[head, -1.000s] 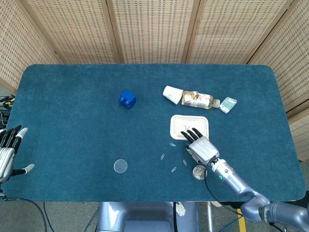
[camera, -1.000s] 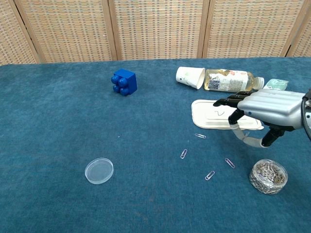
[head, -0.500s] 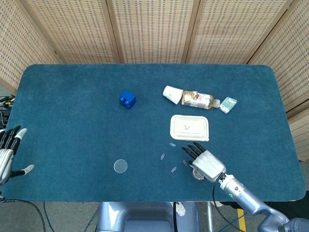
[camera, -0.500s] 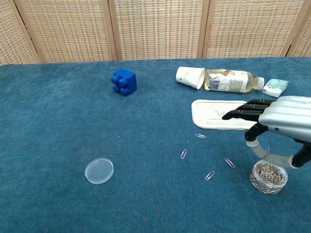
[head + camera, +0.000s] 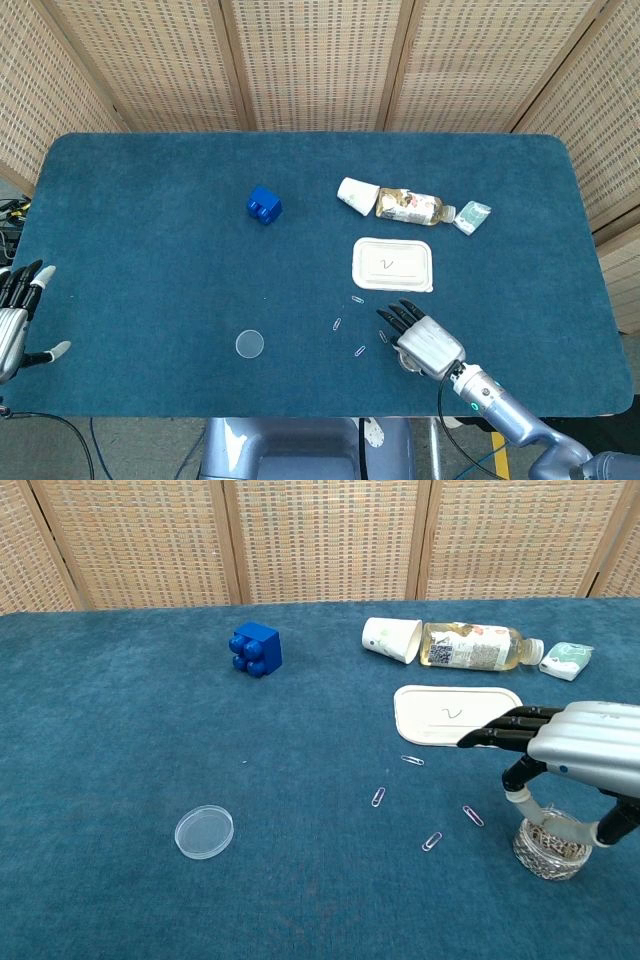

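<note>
My right hand (image 5: 425, 340) (image 5: 575, 750) hovers palm down over a small clear dish of paper clips (image 5: 551, 846), with its fingers stretched out towards the left and a paper clip pinched between thumb and index finger. The dish is almost hidden under the hand in the head view. Several loose paper clips (image 5: 348, 325) (image 5: 425, 795) lie on the blue cloth just left of the hand. My left hand (image 5: 14, 318) stays at the table's left edge, fingers spread, holding nothing.
A white lidded tray (image 5: 392, 264) (image 5: 455, 714) lies beyond the right hand. Behind it are a tipped paper cup (image 5: 356, 194), a lying bottle (image 5: 412, 207) and a small packet (image 5: 472, 217). A blue block (image 5: 263, 205) and a clear round lid (image 5: 250, 344) sit further left.
My right hand has drawn back from over the white tray towards the near edge and is now over the paper clip dish. The left hand has barely moved.
</note>
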Motion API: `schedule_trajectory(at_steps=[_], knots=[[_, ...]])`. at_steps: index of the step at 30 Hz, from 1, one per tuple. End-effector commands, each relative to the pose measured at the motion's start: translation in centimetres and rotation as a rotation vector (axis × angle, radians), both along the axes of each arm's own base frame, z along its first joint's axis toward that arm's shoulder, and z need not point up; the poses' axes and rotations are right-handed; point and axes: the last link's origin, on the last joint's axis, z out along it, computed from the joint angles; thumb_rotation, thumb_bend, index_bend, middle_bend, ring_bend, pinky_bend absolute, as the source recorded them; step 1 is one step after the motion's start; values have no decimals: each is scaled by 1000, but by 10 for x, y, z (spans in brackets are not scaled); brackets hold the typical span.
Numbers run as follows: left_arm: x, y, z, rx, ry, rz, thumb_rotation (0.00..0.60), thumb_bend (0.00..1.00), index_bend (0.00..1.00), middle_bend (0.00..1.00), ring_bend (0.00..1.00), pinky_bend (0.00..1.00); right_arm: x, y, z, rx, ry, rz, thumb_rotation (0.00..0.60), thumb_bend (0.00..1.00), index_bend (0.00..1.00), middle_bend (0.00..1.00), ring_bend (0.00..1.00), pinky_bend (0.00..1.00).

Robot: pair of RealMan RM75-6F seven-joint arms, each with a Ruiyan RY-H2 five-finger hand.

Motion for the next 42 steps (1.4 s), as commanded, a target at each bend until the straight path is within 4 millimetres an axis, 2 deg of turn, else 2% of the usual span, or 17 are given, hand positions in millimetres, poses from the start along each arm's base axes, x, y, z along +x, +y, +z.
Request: schedule_trajectory(at_steps=[1, 8, 13, 21, 28, 31, 34, 38, 42], knots=[[0, 0, 0, 1, -1, -1, 600, 14, 0, 0, 0, 0, -1, 0, -1, 0, 1, -3, 600, 419, 646, 36, 0, 0], [0, 0, 1, 1, -3, 0, 600, 14, 0, 0, 0, 0, 0, 0, -3, 3, -1, -3, 600, 418, 646, 36, 0, 0], [0, 0, 1, 3, -5, 0, 600, 15, 0, 0, 0, 0, -1, -1, -3, 1, 11, -3, 600, 334, 601, 35, 0, 0], [0, 0, 2, 2, -8, 0, 600, 15, 0, 0, 0, 0, -3, -1, 1, -9, 21, -6, 600, 331, 566, 36, 0, 0], [0, 0, 3, 6, -11, -2, 600, 15, 0, 0, 0, 0, 9, -3, 11, -33, -20, 14, 600, 331, 566, 36, 0, 1], [0, 0, 3, 9, -11, 0, 600, 14, 0, 0, 0, 0, 35, -22, 25, -83, -87, 30, 600, 330, 566, 36, 0, 1], [0, 1, 3, 8, -10, 1, 600, 15, 0, 0, 0, 0, 47, -35, 26, -86, -99, 18, 600, 331, 566, 36, 0, 0], [-1, 1, 3, 8, -10, 3, 600, 14, 0, 0, 0, 0, 66, -62, 15, -96, -116, -9, 600, 331, 566, 36, 0, 1], [-2, 3, 4, 12, -12, 10, 600, 15, 0, 0, 0, 0, 76, -78, -5, -91, -125, -61, 600, 330, 566, 36, 0, 1]])
